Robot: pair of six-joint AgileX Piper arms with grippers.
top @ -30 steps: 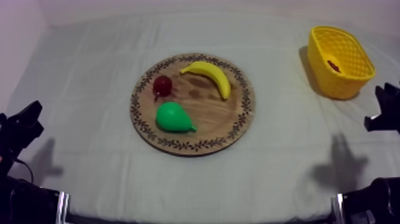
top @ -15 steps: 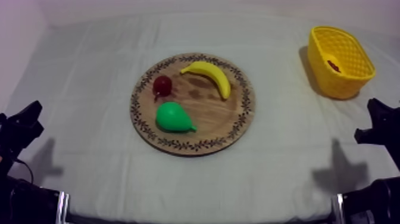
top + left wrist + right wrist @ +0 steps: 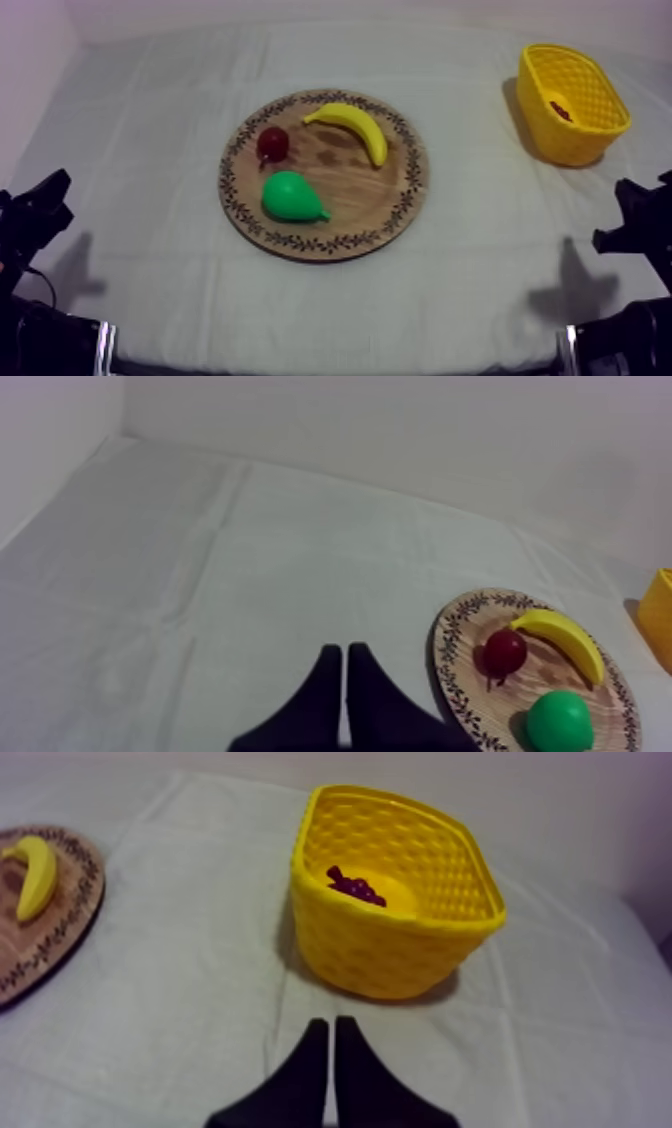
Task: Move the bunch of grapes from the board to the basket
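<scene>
The bunch of grapes (image 3: 356, 887) lies dark red inside the yellow basket (image 3: 390, 942), just beyond my right gripper (image 3: 326, 1024), whose fingers lie together as a narrow wedge, shut on nothing. In the top view the basket (image 3: 560, 140) stands at the far right with the grapes (image 3: 561, 110) in it, and the right gripper (image 3: 625, 212) sits low at the right edge. My left gripper (image 3: 345, 651) is shut on nothing, resting low at the left (image 3: 52, 198). The round wooden board (image 3: 360, 195) lies mid-table.
On the board lie a banana (image 3: 352, 128), a small red fruit (image 3: 272, 144) and a green pear (image 3: 292, 197). The left wrist view shows the board (image 3: 460, 676) with those fruits to the right of my fingers. A wall rises behind the table.
My right gripper has moved down a little. The left arm, the board and the fruit have not moved.
</scene>
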